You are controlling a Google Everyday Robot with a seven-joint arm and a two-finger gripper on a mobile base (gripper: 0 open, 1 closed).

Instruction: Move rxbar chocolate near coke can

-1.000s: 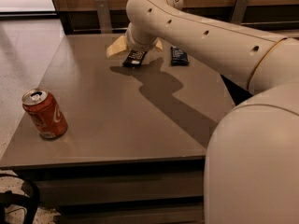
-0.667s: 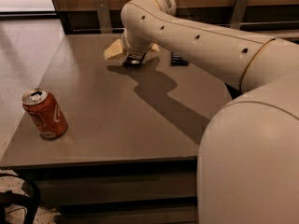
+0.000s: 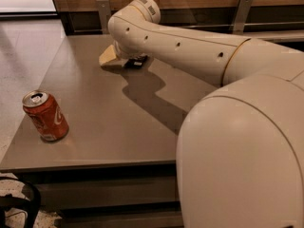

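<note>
The coke can (image 3: 45, 116) stands upright near the table's front left corner, red with a silver top. The rxbar chocolate (image 3: 138, 62) is a small black bar lying flat at the back middle of the table, half hidden under my arm. My gripper (image 3: 115, 59) is low over the bar, its open fingers either side of it. The bar and the can are far apart, with most of the table's depth between them.
The grey table (image 3: 104, 127) has its front edge near the bottom of the view and its left edge beside the can. My large cream arm (image 3: 190, 46) spans the right side and casts a shadow across the middle. A wooden wall with metal brackets (image 3: 102, 8) runs behind.
My arm has swung left and lower, now covering the dark blue bar at the back. The gripper stays down at the black bar, which has hardly moved. The can has not moved.
</note>
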